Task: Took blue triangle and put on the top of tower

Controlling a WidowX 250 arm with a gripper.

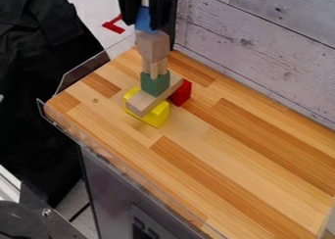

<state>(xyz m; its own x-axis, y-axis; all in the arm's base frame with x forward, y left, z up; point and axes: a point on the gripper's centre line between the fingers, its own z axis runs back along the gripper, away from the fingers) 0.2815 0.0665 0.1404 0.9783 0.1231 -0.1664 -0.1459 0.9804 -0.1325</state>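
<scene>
blue triangle [145,21], long axis upright, narrow end up

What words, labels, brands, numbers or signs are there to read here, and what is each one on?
Grey cabinet under the wooden top: pale marks on a dark patch low on its front, too blurred to read.
Block tower: no writing that I can make out.
Nothing else legible.
</scene>
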